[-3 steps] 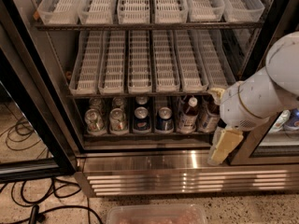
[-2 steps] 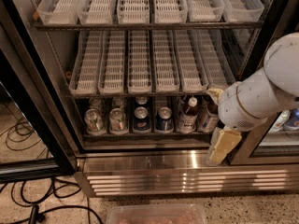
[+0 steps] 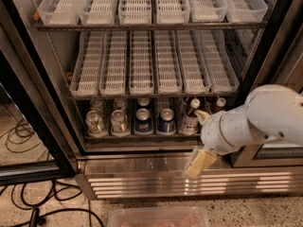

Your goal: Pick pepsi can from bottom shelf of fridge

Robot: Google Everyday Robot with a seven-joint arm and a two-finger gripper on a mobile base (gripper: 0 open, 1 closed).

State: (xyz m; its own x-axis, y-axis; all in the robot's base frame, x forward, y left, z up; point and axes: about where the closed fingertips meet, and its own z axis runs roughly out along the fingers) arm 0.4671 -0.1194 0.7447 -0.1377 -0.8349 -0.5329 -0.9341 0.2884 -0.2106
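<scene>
The fridge (image 3: 142,174) stands open. On its dark bottom shelf (image 3: 128,138), behind the metal front rail, two dark blue pepsi cans (image 3: 143,120) stand side by side at the middle, the second (image 3: 166,120) just to the right. My gripper (image 3: 199,161) hangs on the white arm (image 3: 255,122) at the right. It is outside the fridge, in front of the steel base panel, below and to the right of the pepsi cans. It holds nothing that I can see.
Two silver-green cans (image 3: 95,122) stand left of the pepsi cans and white-capped bottles (image 3: 190,119) to their right. White slotted lane trays (image 3: 142,65) fill the upper tiers. The black door frame (image 3: 35,126) and cables (image 3: 28,205) lie at the left. A plastic bin (image 3: 158,217) sits at the bottom edge.
My arm and gripper have moved left and a little down, from the right door post to in front of the base panel. The cans have not moved.
</scene>
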